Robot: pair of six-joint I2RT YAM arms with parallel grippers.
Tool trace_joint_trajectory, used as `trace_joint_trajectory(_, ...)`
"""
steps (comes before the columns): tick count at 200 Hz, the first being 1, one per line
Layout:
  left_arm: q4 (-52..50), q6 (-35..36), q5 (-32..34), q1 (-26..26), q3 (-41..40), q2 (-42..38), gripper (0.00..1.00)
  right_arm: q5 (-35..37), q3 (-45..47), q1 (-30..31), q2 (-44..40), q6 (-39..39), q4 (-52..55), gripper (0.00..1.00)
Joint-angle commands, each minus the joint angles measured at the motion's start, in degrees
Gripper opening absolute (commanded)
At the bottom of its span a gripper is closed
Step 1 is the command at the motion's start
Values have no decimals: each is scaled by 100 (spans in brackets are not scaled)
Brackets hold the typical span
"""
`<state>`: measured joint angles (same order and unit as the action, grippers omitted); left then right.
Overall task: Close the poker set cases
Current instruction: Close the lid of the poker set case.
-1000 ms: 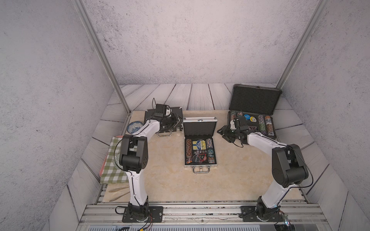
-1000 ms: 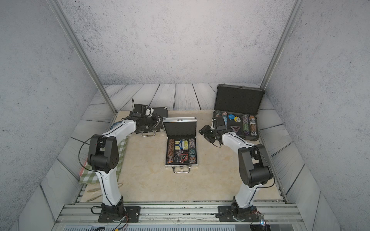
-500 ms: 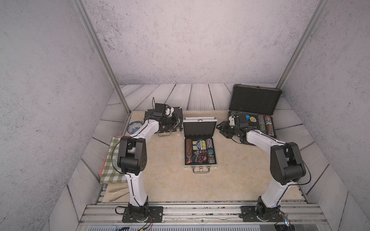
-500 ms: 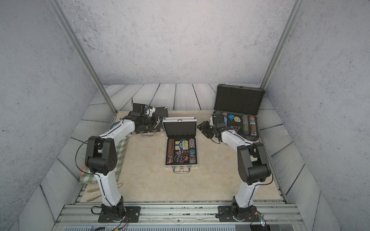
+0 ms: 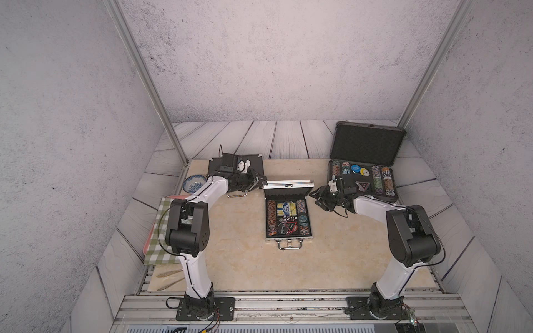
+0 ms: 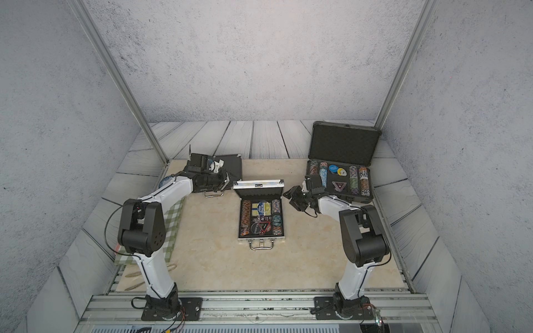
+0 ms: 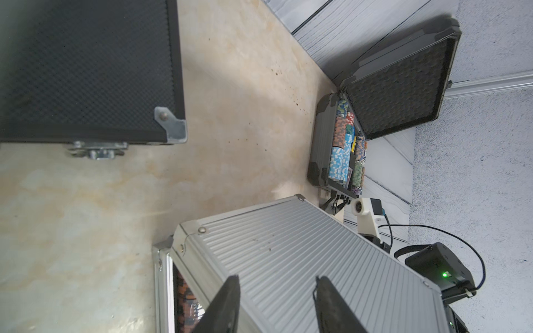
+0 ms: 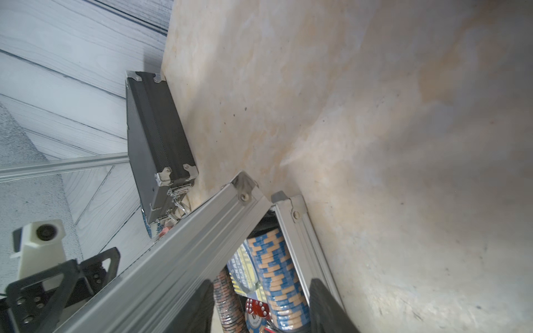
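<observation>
Risk: an uneven push could twist the lid [image 5: 288, 192] or skid the silver aluminium case [image 5: 289, 238] across the table [image 5: 230, 245]. Chips [image 5: 271, 216] may also block closure.
Left gripper [image 7: 277, 278]: jaws apart, empty, close behind the lid's ribbed face.
Right gripper [image 8: 261, 281]: jaws apart, empty, beside the lid's edge.
Cases: the silver one lies between the grippers, lid slanted. The black case [image 5: 253, 163] behind the left gripper is closed. The ribbed dark-grey case [image 5: 366, 144] behind the right gripper is wide open.

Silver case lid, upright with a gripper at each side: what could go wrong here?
Uneven pushes from the left gripper and right gripper could skew the silver case lid or slide the case across the table. The right gripper's open jaws sit beside the blue chip stack, so the closing lid might trap the gripper.
</observation>
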<state>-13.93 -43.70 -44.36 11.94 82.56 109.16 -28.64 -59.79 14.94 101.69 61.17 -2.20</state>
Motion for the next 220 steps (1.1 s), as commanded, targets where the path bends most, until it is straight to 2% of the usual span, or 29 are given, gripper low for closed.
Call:
trace_joint_trajectory(1, 5, 116, -3, 36, -140, -296, 46, -308, 93, 39, -215, 316, -546, 55)
trace_joint_trajectory(128, -417, 481, 276, 61, -632, -790, 45, -598, 1183, 39, -953, 612, -931, 55)
trace_joint_trajectory(192, -1066, 870, 1034, 201, -713, -1112, 45, -695, 1599, 42, -1186, 452, -820, 55)
trace_joint_trajectory(220, -1168, 907, 1131, 234, -741, -1211, 45, -704, 1873, 43, -1232, 440, -943, 56)
